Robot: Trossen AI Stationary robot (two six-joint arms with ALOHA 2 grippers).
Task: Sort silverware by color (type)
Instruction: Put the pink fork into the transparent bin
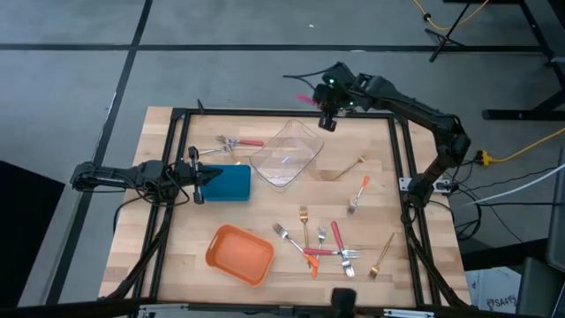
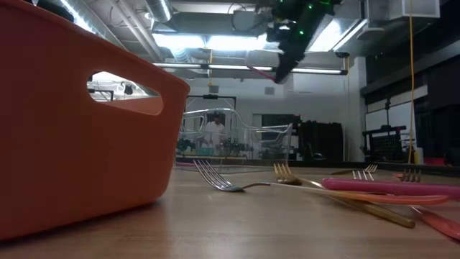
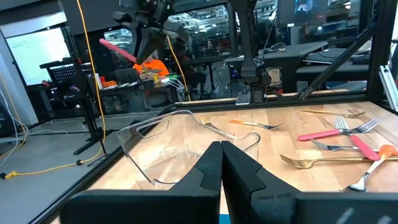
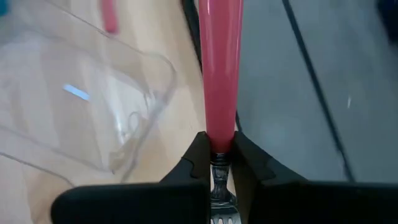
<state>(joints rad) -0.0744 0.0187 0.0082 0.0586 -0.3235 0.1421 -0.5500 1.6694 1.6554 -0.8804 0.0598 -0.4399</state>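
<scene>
My right gripper [image 1: 328, 115] hangs high over the table's far edge, just beyond the clear container [image 1: 287, 155], shut on a red-handled fork [image 1: 309, 97]. The same fork's handle [image 2: 263, 73] shows in the low view. My left gripper [image 1: 212, 177] waits shut at the left end of the blue container [image 1: 234, 184]. Another red-handled fork [image 1: 238, 141] lies flat at the far left. A gold fork [image 1: 350, 168] and an orange-handled fork [image 1: 358, 193] lie right of the clear container. Several more forks [image 1: 322, 247] lie crossed at the near right. My right gripper pinches the fork between its two fingers at the metal neck [image 4: 219, 163], right where the red handle [image 4: 219, 74] begins. The fingers lie along the fork. The handle sticks out past the fingertips and the tines [image 4: 221, 218] point back toward the wrist. The fork is lifted clear of the table.
An orange container [image 1: 240, 254] stands at the near left, close to the low camera. The dark frame rails [image 1: 402, 150] run along the table's left, right and far edges. Bare wood lies between the blue container and the fork cluster.
</scene>
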